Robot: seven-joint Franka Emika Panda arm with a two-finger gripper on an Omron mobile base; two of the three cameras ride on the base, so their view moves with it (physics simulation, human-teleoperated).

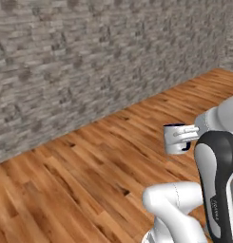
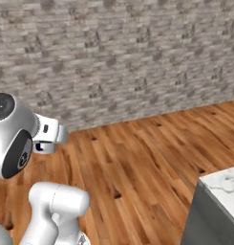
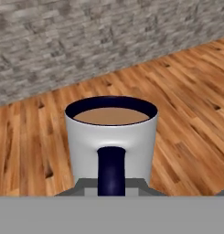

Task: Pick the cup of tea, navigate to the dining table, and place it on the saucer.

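Left base view: the gripper [image 1: 180, 136] pinches the cup of tea [image 1: 177, 139] upright, aloft over the wood floor [image 1: 80, 185]. Right base view: a corner of the dining table [image 2: 223, 184] shows near right. Hand view: tea a little below the rim suggests a rigid, spill-prone load, best held level, gripped at the handle [image 3: 111, 170].

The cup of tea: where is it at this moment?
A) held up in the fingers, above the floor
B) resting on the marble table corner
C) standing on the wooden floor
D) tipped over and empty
A: the cup of tea is upright with brown liquid inside, gripped by the fingers over the wood floor.
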